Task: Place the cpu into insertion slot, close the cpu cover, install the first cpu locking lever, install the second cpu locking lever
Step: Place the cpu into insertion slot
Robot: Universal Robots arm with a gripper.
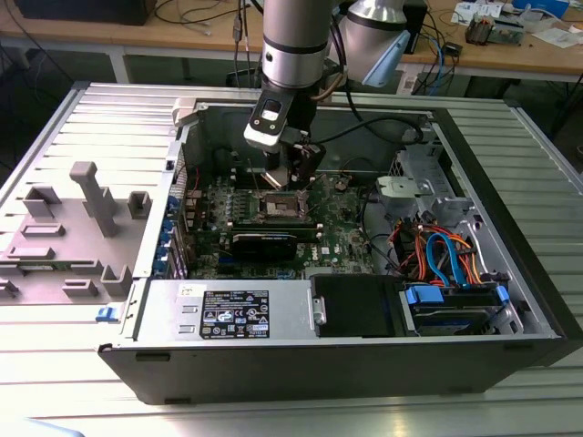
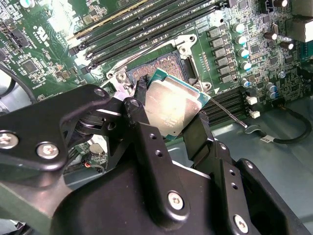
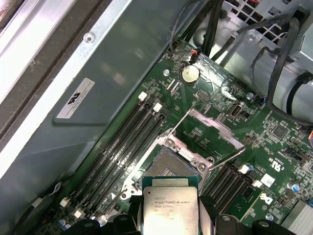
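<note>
My gripper (image 2: 167, 113) is shut on the cpu (image 2: 171, 104), a flat square chip with a silvery top, gripped at two opposite edges. In the first wrist view the cpu (image 3: 170, 208) hangs just off the insertion slot (image 3: 168, 167), whose dark centre lies bare inside its metal rim. The cpu cover (image 3: 211, 133), a thin metal frame with a square window, stands swung open beside the slot. A thin wire locking lever (image 2: 230, 114) sticks out, released. In the exterior view the gripper (image 1: 290, 175) hovers a little above the slot (image 1: 278, 208).
Long black memory slots (image 3: 124, 147) flank the socket on both sides. The grey case wall (image 3: 98, 98) rises close behind them. A silver power-supply box (image 1: 232, 314), a drive cage and bundled cables (image 1: 437, 255) fill the case's near side. Grey fixtures (image 1: 91, 196) stand on the exterior view's left.
</note>
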